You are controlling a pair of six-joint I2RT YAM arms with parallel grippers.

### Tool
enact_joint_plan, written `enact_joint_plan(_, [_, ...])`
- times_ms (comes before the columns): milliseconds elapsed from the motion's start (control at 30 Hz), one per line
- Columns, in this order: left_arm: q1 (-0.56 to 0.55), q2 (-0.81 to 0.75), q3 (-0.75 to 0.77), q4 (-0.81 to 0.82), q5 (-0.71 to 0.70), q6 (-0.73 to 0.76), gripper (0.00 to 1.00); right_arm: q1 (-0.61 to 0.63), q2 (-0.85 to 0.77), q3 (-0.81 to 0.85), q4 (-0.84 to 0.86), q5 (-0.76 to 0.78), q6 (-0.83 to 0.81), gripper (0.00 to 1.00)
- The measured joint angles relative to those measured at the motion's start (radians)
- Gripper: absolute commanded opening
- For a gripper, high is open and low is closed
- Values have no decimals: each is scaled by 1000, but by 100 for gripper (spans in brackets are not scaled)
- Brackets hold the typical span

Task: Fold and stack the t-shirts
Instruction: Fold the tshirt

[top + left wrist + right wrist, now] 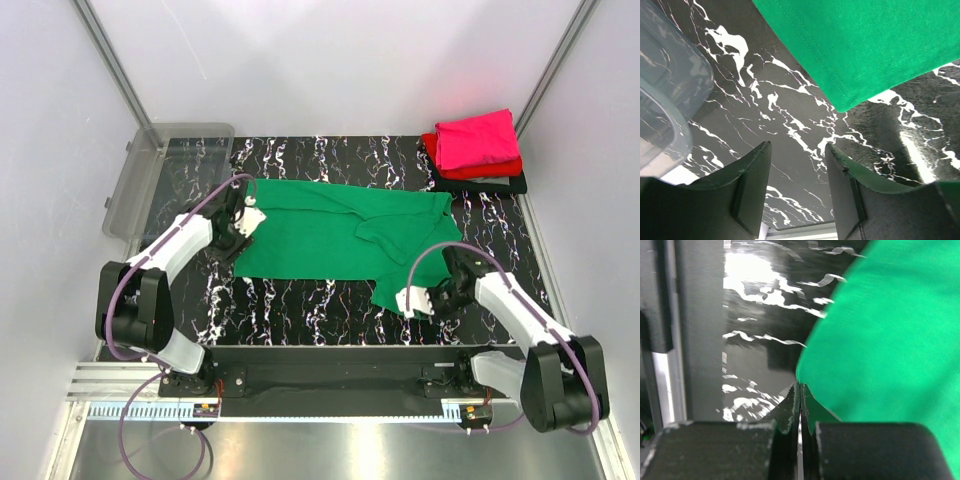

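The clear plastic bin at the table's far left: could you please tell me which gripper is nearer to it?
Left. The left gripper hovers close beside the bin; the right gripper pinches the green t-shirt across the table.

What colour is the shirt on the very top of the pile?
The top shirt is bright magenta-pink, seen best in the top external view.

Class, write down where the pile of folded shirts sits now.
In the top view, the folded pile sits at the far right corner of the table, beyond the green shirt.
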Motion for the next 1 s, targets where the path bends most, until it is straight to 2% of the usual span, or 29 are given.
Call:
enact_joint_plan(233, [6, -1, -11, 13, 45, 101, 52, 0, -112, 125, -58, 6, 100, 0])
enact_joint_plan(467, [6, 2, -10, -1, 134, 152, 57, 4, -131, 132, -84, 14, 180, 0])
enact_joint_plan(633, [6, 67, 16, -32, 203, 153, 50, 9, -121, 132, -81, 16, 218, 0])
enact_joint_plan(1000, [6, 226, 78, -33, 224, 137, 43, 18, -84, 148, -68, 18, 267, 0])
